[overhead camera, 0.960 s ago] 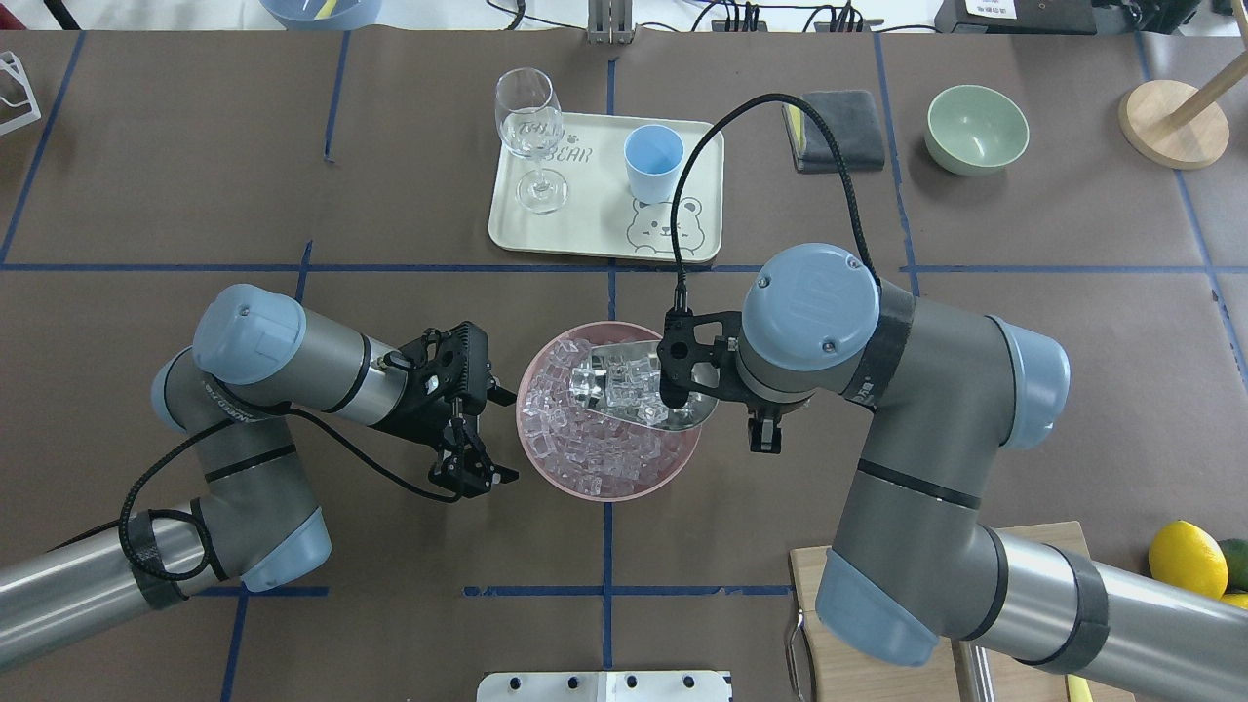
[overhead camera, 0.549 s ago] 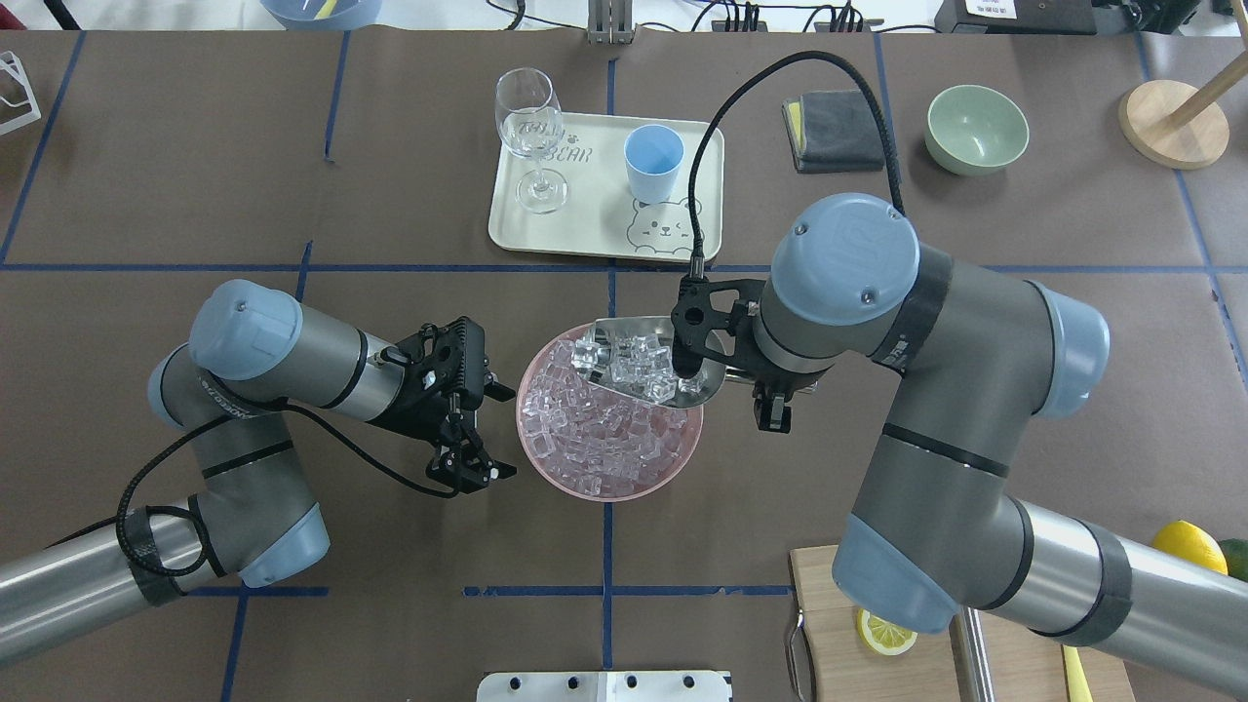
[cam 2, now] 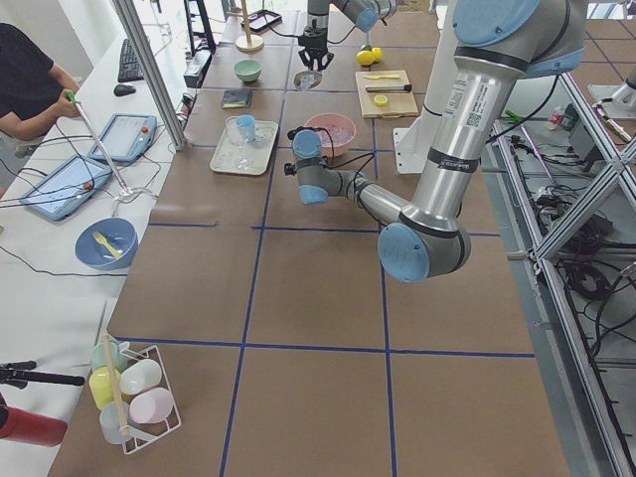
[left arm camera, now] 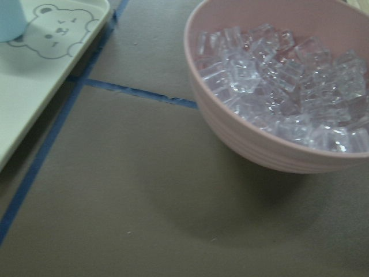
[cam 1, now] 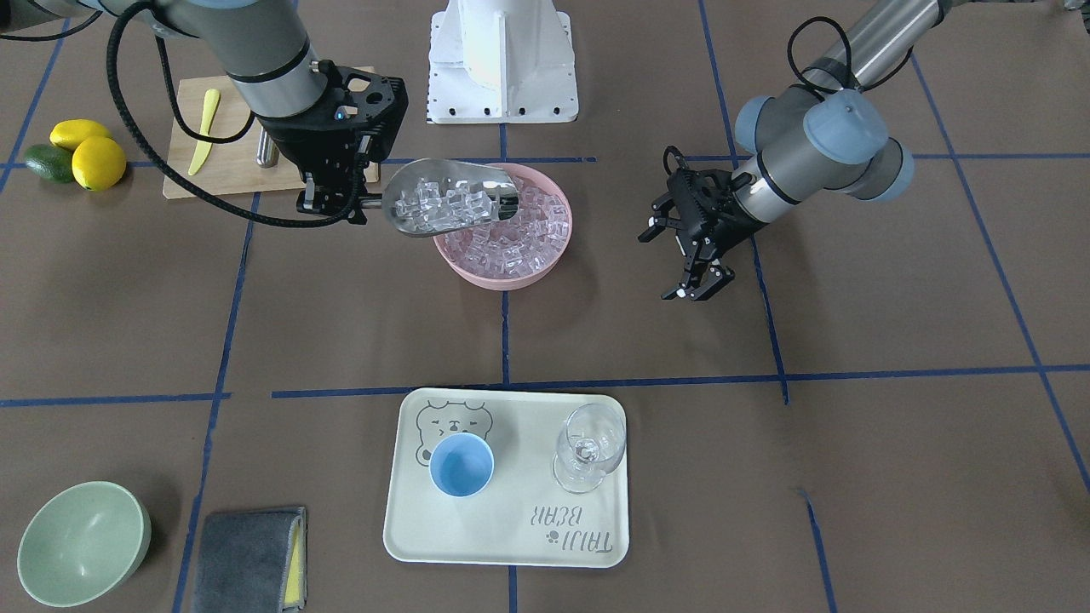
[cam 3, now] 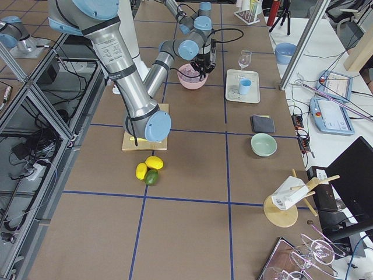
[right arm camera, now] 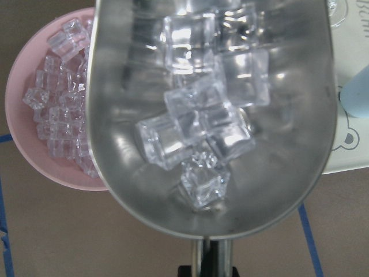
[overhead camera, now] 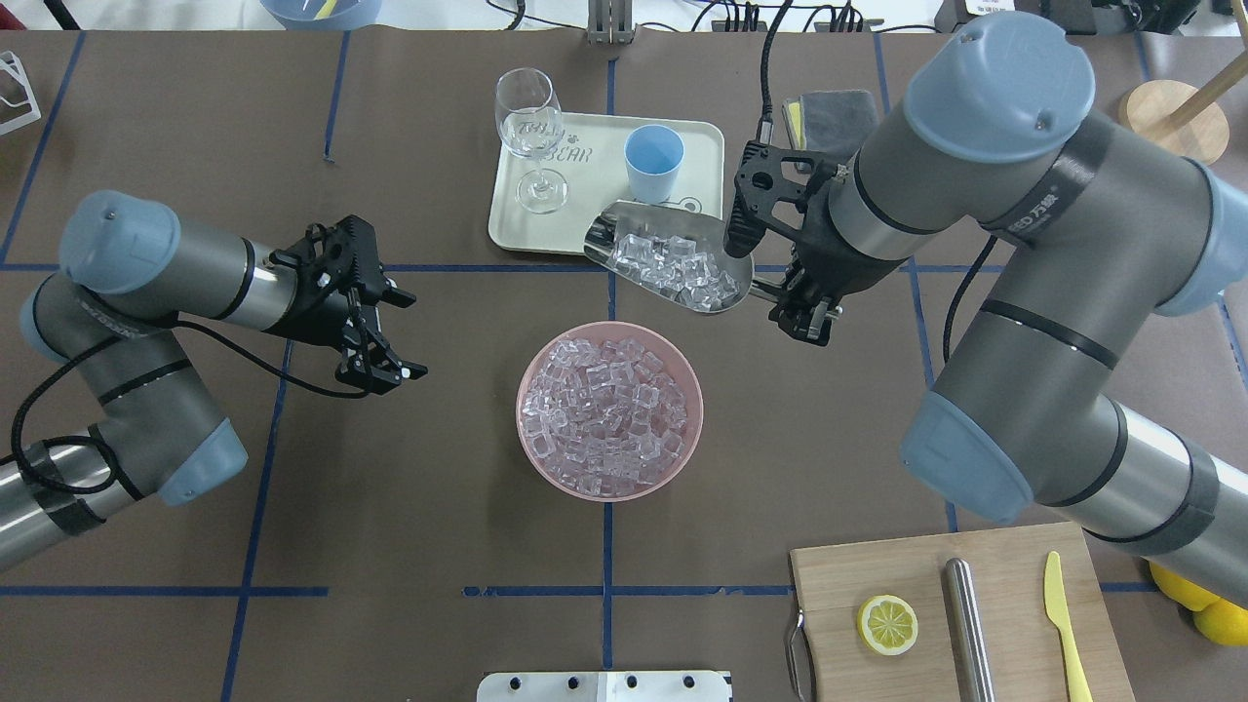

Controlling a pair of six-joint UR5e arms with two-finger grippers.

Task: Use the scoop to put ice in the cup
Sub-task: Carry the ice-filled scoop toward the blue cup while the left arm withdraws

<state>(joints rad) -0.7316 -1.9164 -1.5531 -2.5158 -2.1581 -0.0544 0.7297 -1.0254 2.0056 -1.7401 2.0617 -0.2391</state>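
My right gripper [overhead camera: 795, 302] is shut on the short handle of the steel scoop [overhead camera: 673, 268]. The scoop is held level in the air between the pink bowl [overhead camera: 520, 414] and the tray [overhead camera: 585, 190]. Its trough is full of ice [overhead camera: 673, 261]; the right wrist view shows the cubes [right arm camera: 196, 133] close up. More ice [overhead camera: 604, 414] fills the pink bowl. The light-blue cup [overhead camera: 653, 161] stands upright and empty on the tray, just beyond the scoop's mouth. My left gripper [overhead camera: 402, 333] is open and empty, left of the bowl.
A clear wine glass [overhead camera: 531, 136] stands on the tray left of the cup. A grey cloth [cam 1: 247, 558] and a green bowl [cam 1: 81, 541] lie right of the tray. A cutting board [overhead camera: 975, 624] holds a lemon slice, steel cylinder and yellow knife.
My right gripper has lifted the loaded scoop out of the pink bowl and carried it toward the tray and cup. My left arm has drawn back to the left, away from the bowl.
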